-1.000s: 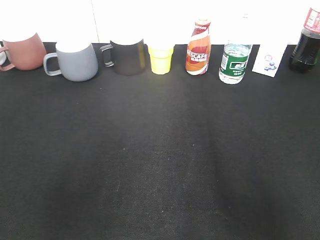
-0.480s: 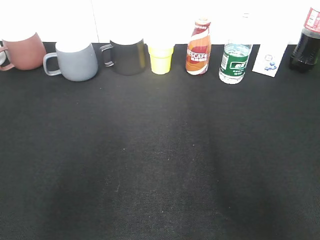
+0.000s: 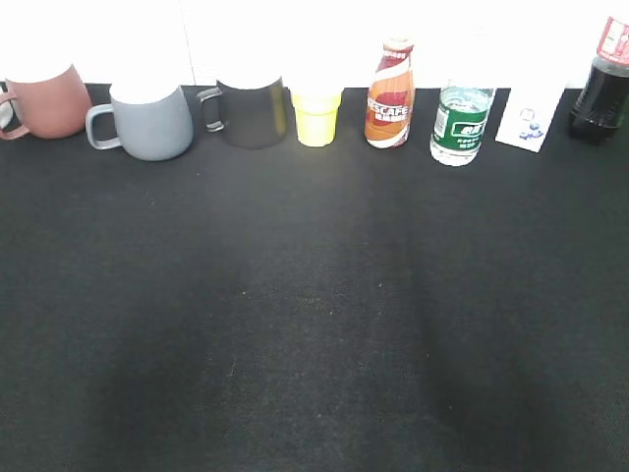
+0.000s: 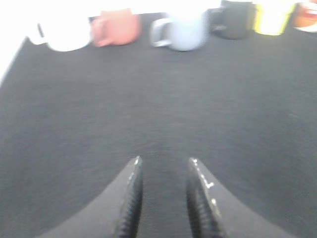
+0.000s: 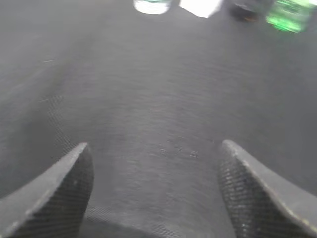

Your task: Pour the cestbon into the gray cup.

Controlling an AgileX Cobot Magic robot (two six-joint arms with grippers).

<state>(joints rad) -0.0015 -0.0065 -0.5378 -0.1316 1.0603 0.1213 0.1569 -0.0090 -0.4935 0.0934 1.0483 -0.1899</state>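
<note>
Along the top edge of the exterior view: one row of vessels on the black tabletop [image 3: 314,324], all upright, none touched.
Cestbon position: the cestbon [image 3: 461,123] stands in the upper right of the frame, between the Nescafe bottle [image 3: 390,95] on its left and a white carton [image 3: 529,120] on its right; a dark cola bottle [image 3: 601,88] is at the far right edge.
Gray cup position: the gray cup [image 3: 145,120] stands in the upper left, handle pointing left, between the reddish-pink mug [image 3: 44,100] and the black mug [image 3: 248,111]; a yellow cup [image 3: 316,116] follows.
Left gripper: the left gripper [image 4: 165,166] has its fingers a narrow gap apart, empty, high over bare tabletop, with the gray cup ahead in the upper centre of its blurred view.
Right gripper: the right gripper [image 5: 154,148] has its fingers spread wide, empty; the bottle's base sits at the top edge of its blurred view.
Step in hand (judgement): approach and grasp of the bottle; nothing poured yet.
Grasp procedure: take the bottle with the right gripper, enter level between its neighbours, and close on the labelled body, not the cap.
Hazard: close neighbours on both sides; keep the fingers centred to avoid tipping them.
Cap state: washed out, cannot tell.
</note>
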